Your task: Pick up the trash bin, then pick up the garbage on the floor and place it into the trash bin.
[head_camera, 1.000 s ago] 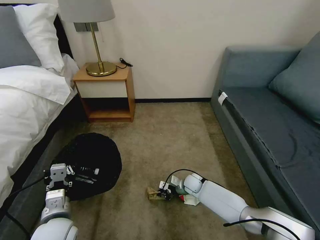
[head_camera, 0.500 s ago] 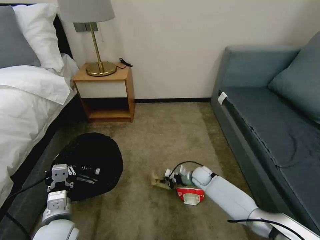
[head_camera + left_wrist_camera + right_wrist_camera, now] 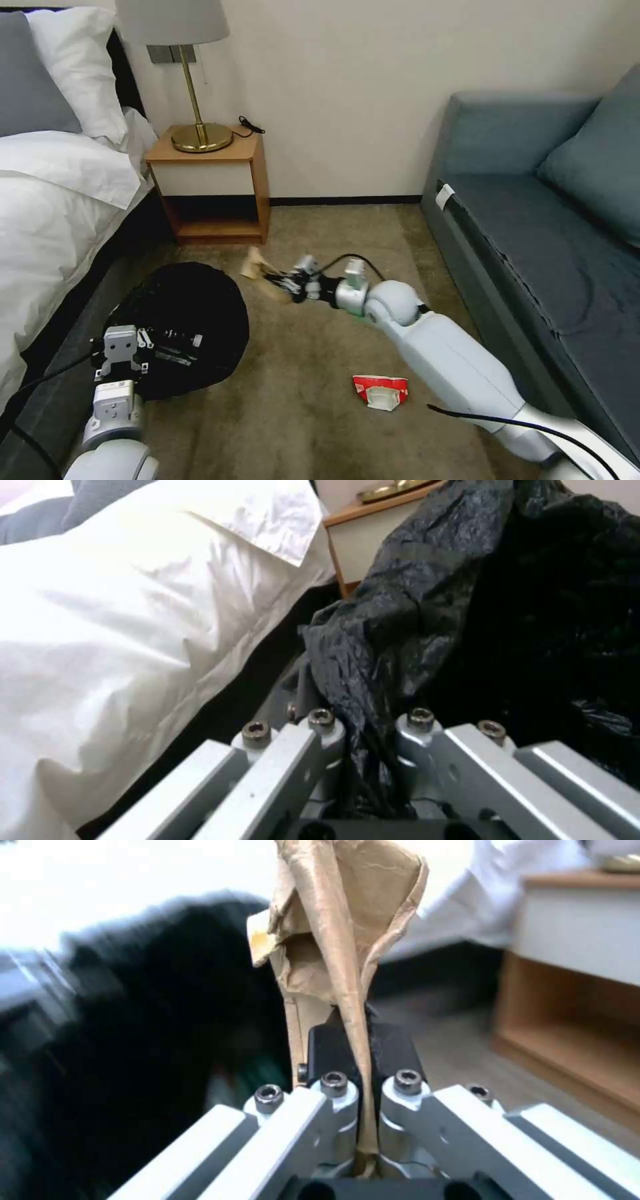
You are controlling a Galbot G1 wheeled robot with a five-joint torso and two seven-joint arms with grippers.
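The trash bin [image 3: 190, 303], covered by its black bag, hangs low beside the bed. My left gripper [image 3: 181, 349] is shut on the bin's rim, and the bag [image 3: 413, 610] is pinched between the fingers [image 3: 320, 730] in the left wrist view. My right gripper [image 3: 281, 285] is raised above the carpet just right of the bin, shut on the brown paper scrap [image 3: 256, 265]. In the right wrist view the crumpled paper [image 3: 347, 915] stands up from the closed fingers [image 3: 333, 1085], with the black bag behind it. A red-and-white wrapper [image 3: 379, 391] lies on the carpet beside the right forearm.
A wooden nightstand [image 3: 215, 181] with a brass lamp [image 3: 193, 80] stands against the far wall. The bed [image 3: 53, 213] runs along the left and a blue-grey sofa [image 3: 533, 253] along the right. Open carpet [image 3: 333, 240] lies between them.
The right gripper lifted the brown paper scrap off the floor and carried it left and farther away, toward the bin. The red-and-white wrapper is now uncovered. The left arm and bin barely moved.
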